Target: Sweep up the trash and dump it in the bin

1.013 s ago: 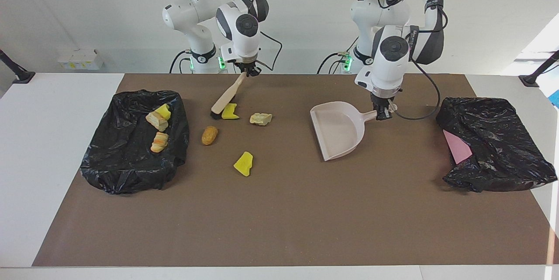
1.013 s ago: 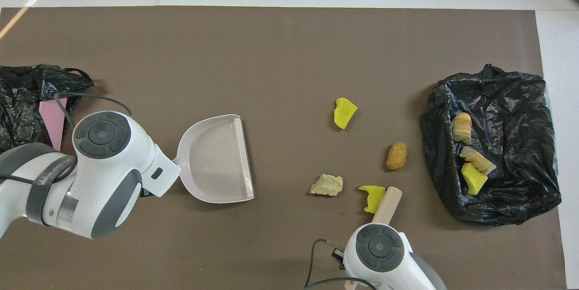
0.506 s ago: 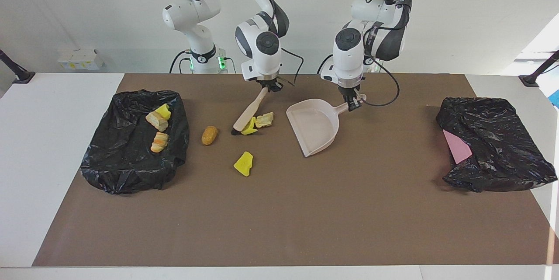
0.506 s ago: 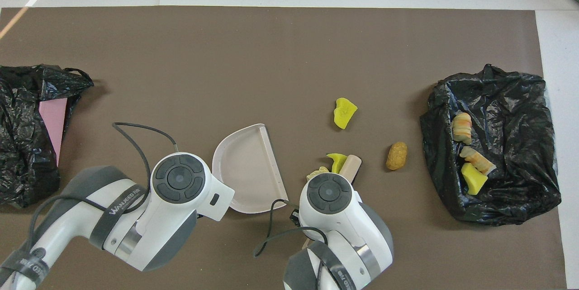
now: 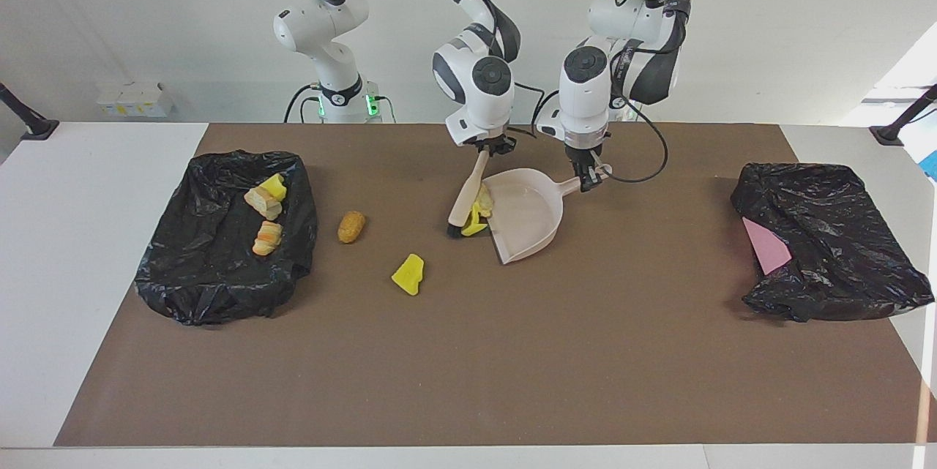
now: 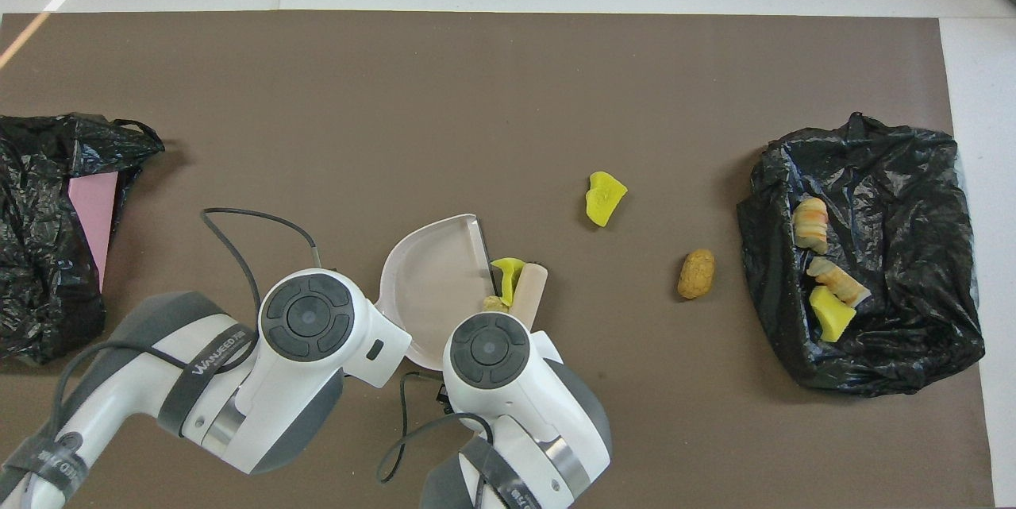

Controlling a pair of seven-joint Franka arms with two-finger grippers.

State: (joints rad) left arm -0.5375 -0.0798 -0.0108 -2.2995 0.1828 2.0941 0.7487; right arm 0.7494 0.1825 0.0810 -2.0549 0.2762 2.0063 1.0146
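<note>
right pincer (image 5: 489, 150): clamped on the brush (image 5: 464, 200) handle, over the pan's mouth; I've just dragged it across from near the right arm's bag.
brush: bristles down on the bench (image 5: 468, 352), pressing a yellow chunk (image 5: 474, 223) and a tan lump (image 5: 484, 200) against the pan lip.
left pincer (image 5: 590, 178): clamped on the dustpan (image 5: 528, 211) handle; pan has slid in to meet the brush.
meaning: first two scraps about to go in, I judge.
loose trash: second yellow chunk (image 5: 408, 274) and brown piece (image 5: 351, 226), unswept.
bag at right arm's end (image 5: 219, 235): holds three scraps.
bag at left arm's end (image 5: 834, 242): no trash visible.
</note>
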